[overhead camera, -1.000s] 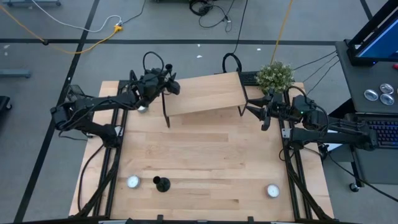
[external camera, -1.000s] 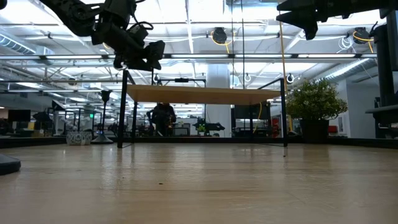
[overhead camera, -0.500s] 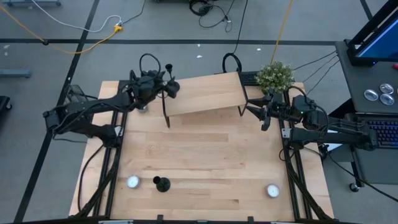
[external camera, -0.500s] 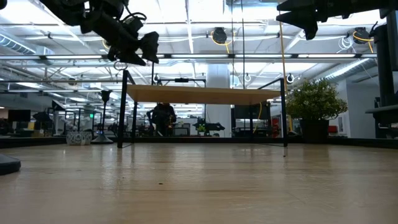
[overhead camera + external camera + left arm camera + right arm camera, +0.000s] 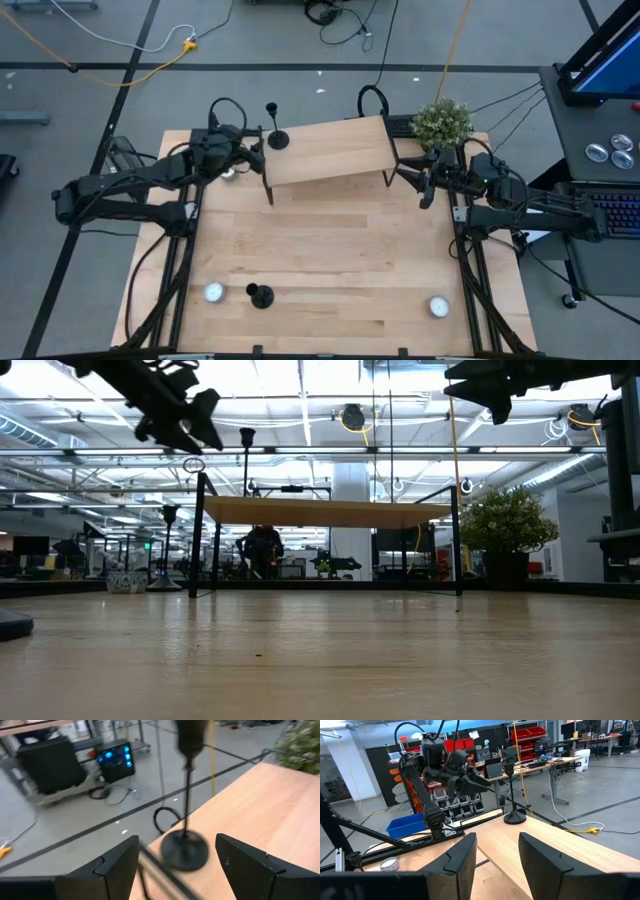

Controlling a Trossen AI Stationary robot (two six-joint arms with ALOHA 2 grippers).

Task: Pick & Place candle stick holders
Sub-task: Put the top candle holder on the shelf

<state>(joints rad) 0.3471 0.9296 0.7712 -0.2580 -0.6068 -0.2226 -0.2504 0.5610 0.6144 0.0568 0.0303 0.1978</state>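
**Candlestick standing on the raised shelf, left fingers open just off it**

Taking the raised wooden shelf (image 5: 328, 150) as landmark: nearest the front edge of the bench (image 5: 330, 250), well apart from the shelf, a second candle stick holder (image 5: 260, 296) stands between small round tealights (image 5: 213, 292). I count three holders in view and three tealights. On the shelf's left rear corner stands a candle stick holder (image 5: 185, 847), upright and free. The left gripper (image 5: 175, 862) sits just beside that corner, fingers spread wide, holding nothing. The right gripper (image 5: 492, 851) hovers off the shelf's right end, fingers partly open and empty. These holders look rigid, light and top-heavy; gripping the thin stem low seems safest
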